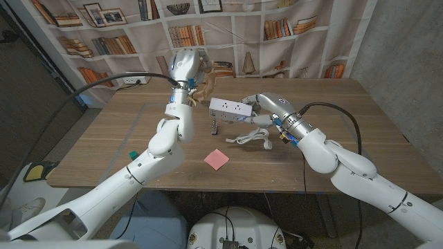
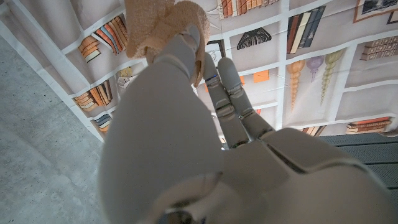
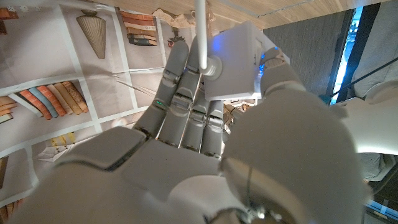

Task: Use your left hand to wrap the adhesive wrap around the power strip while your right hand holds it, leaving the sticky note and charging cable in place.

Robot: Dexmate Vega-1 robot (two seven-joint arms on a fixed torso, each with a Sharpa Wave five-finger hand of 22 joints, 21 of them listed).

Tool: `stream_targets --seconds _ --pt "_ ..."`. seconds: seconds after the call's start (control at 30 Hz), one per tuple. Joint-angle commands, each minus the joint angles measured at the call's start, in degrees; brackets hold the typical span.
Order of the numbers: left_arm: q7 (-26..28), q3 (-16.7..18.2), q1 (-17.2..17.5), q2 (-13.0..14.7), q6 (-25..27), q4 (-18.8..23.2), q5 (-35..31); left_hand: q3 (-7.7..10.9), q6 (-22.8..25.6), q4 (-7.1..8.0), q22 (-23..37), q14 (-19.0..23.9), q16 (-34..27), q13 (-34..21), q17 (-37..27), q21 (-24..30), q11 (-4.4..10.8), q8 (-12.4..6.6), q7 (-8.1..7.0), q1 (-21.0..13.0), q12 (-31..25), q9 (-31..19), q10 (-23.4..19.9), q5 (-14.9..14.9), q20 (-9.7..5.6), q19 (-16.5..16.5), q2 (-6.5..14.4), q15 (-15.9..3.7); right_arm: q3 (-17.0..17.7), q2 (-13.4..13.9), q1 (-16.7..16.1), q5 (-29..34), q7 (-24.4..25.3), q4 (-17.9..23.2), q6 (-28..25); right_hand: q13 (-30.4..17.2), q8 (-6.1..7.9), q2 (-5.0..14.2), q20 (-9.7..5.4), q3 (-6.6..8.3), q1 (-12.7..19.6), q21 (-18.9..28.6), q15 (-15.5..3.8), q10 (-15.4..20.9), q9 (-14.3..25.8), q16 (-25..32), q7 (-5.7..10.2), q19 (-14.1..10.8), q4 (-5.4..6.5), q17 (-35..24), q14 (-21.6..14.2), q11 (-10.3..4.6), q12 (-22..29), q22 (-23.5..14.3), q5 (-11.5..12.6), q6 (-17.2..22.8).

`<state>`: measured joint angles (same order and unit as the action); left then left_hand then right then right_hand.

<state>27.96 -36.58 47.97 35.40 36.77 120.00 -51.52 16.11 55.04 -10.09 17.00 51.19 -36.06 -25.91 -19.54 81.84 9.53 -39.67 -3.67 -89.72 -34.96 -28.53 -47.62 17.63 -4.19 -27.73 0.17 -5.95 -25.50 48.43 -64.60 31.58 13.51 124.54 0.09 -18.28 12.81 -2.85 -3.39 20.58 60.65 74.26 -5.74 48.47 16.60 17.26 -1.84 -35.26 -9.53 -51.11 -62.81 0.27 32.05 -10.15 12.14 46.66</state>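
From the head view, your right robot hand (image 1: pixel 259 105) grips the white power strip (image 1: pixel 230 108) by one end and holds it lifted above the counter (image 1: pixel 360 138). Your left robot hand (image 1: pixel 197 81) is raised just beside the strip's other end, but its fingers sit behind the forearm, so you cannot read its grasp here; the tan adhesive wrap (image 1: pixel 205 88) shows bunched at it. The white charging cable (image 1: pixel 250 136) lies coiled on the counter under the strip, and the pink sticky note (image 1: pixel 216 158) lies nearer you, well apart from both hands. A small dark piece stands on the counter, apart from the strip; what it is stays unclear.

The left wrist view settles the grasp: your left robot hand (image 2: pixel 205 124) pinches the crumpled adhesive wrap (image 2: pixel 152 28) at its fingertips.

In the right wrist view, your right robot hand (image 3: pixel 205 118) closes around the power strip (image 3: pixel 239 62), whose end glows blue. No writing can be read.
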Motion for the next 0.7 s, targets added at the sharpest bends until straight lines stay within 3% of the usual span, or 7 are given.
stream_targets --seconds 0.03,0.7 --pt "-0.19 0.09 -0.05 -1.39 -2.59 -0.23 -0.14 0.53 -0.19 0.71 0.07 5.34 -0.38 -0.57 -0.20 0.54 -1.34 -0.33 0.47 -0.50 -0.55 -0.28 -4.81 0.34 0.06 0.21 0.87 -5.25 -0.27 -0.37 -0.18 0.50 -0.40 0.42 0.50 -6.91 0.44 7.77 -4.79 3.88 7.50 0.32 -7.48 7.69 0.20 0.32 4.82 0.21 0.23 -0.34 -5.47 -7.23 0.36 0.06 0.24 5.14" --pt "-0.09 -0.80 -0.10 -2.69 -6.90 -0.03 -0.71 0.24 1.23 0.60 -0.83 5.50 -0.46 -0.04 -0.27 1.18 -1.41 -0.59 0.61 -0.59 -0.68 0.27 -5.58 0.45 0.01 0.26 0.55 -5.03 -0.93 -0.89 -0.44 1.10 -0.57 0.10 1.68 -7.09 0.37 7.77 -4.76 3.91 7.47 0.43 -7.45 7.72 0.23 0.18 4.77 0.22 0.27 -0.41 -5.57 -7.39 0.24 0.07 0.23 5.10"
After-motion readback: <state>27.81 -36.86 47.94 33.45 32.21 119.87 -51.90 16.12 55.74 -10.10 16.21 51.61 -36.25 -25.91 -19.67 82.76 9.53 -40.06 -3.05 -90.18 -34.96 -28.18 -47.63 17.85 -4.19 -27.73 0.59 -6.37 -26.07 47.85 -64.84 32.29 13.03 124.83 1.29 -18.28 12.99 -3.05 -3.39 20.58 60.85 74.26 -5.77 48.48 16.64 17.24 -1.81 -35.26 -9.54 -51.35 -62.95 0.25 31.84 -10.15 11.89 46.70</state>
